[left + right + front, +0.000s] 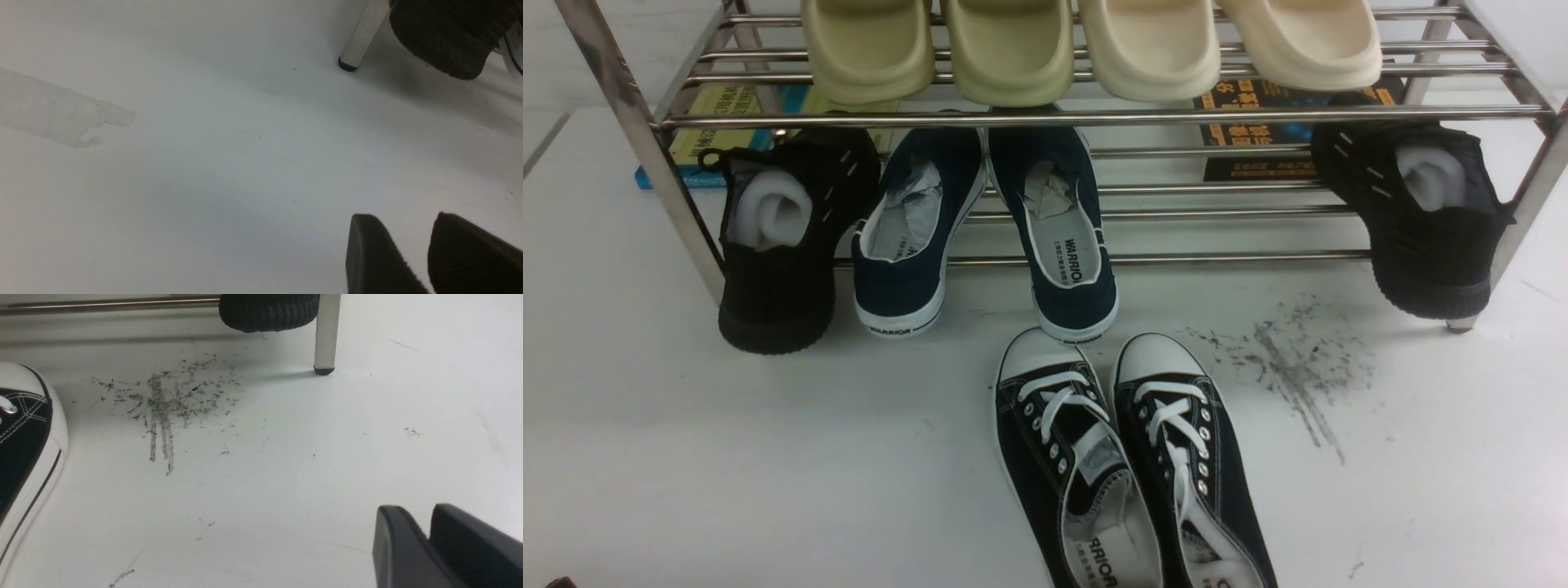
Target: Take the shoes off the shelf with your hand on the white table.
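Both hands are showing only in their wrist views. Left hand [433, 245] is hovering low over bare table [204, 163], its two black ribbed fingers [376, 261] standing slightly apart, gripping nothing, and running out of frame. Right hand [429, 539] is presenting fingers nearly together, also gripping nothing; its base is cut off.

Black lace-up shoes [1127, 457] are lying side by side on the table [686, 457] in front of the shelf [1094, 118], toes toward it, heels cropped by the frame edge. A dark scuff smear [1290, 367] is lying just to their right. Navy slip-ons [988, 237] and black knit shoes [776, 245] are leaning on the lower rods, toes partly hidden behind the upper tier, where cream slippers [1086, 45] are resting.
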Available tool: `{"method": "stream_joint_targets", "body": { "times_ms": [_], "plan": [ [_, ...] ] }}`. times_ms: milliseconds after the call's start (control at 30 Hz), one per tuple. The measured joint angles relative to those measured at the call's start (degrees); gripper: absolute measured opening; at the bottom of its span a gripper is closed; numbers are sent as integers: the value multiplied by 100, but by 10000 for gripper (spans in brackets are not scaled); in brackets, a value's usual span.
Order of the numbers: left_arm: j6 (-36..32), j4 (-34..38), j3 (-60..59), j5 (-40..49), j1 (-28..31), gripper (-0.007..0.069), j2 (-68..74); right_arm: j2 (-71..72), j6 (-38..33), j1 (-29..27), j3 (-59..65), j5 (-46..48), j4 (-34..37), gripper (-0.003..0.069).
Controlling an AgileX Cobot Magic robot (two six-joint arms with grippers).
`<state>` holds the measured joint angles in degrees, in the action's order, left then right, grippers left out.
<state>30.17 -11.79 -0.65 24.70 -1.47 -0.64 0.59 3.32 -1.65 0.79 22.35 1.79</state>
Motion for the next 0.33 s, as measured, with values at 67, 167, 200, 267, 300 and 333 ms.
{"method": "stream_joint_targets", "body": {
  "times_ms": [67,167,200,267,300,333],
  "plan": [
    [0,0,0,0,0,239,0,0,0,0,0,0,0,148],
    [0,0,0,0,0,239,0,0,0,0,0,0,0,151],
    [0,0,0,0,0,239,0,0,0,0,0,0,0,152],
    [0,0,0,0,0,239,0,0,0,0,0,0,0,153],
    [0,0,0,0,0,239,0,0,0,0,0,0,0,153],
    [0,0,0,0,0,239,0,0,0,0,0,0,0,155]
  ]
}}
